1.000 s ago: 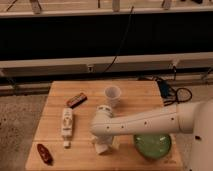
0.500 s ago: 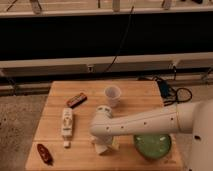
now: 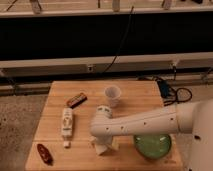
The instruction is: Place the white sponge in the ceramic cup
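The white robot arm (image 3: 150, 122) reaches from the right side across a light brown wooden table (image 3: 57, 90) and bends down at its wrist near the front edge of the table. The gripper (image 3: 101, 146) hangs under this wrist, pointing down, with its tip on or very close to the wood. The white sponge (image 3: 113, 144), a small flat off-white block with soft edges, lies directly at the gripper, on its right side and partly under the arm. The two pale shapes run into each other, so I cannot tell if they touch or if there is a small gap. I also cannot tell if the gripper is spread, pressed together or pinching the white sponge. The ceramic cup (image 3: 113, 95), a small whitish tapered cup without handle and wider at the rim, stands upright behind the gripper, toward the back of the table and well apart from the white sponge; the arm passes between them. A wide round green bowl (image 3: 152, 146) sits to the right of the sponge, near it, with its back part hidden under the arm. To the left of the gripper lies a long white remote-like stick (image 3: 66, 122), and behind that a small brown bar (image 3: 76, 100). A dark red oblong object (image 3: 44, 153) lies at the front left corner. Black cables (image 3: 172, 92) lie on the floor past the right back corner of the table.
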Tool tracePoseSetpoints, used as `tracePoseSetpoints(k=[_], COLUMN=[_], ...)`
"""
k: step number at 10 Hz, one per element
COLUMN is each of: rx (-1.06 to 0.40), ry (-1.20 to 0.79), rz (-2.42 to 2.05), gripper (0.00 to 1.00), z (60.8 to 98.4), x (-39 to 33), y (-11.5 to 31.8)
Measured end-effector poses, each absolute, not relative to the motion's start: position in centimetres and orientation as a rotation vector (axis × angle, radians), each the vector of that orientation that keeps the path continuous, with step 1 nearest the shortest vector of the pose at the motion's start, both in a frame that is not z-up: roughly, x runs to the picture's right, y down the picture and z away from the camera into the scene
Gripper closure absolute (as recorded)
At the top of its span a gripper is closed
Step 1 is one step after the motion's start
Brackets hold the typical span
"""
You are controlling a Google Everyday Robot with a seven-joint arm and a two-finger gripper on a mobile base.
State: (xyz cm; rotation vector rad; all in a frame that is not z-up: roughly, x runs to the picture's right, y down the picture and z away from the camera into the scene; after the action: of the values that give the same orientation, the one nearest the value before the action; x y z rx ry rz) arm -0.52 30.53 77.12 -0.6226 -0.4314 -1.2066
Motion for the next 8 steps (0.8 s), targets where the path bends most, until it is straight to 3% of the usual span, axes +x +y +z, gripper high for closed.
tracePoseSetpoints(k=[8], rx=[-0.625], ry=[-0.434], rz=[-1.205], gripper=[0.20], z=[77.02], x=[-0.64], y=[30.91])
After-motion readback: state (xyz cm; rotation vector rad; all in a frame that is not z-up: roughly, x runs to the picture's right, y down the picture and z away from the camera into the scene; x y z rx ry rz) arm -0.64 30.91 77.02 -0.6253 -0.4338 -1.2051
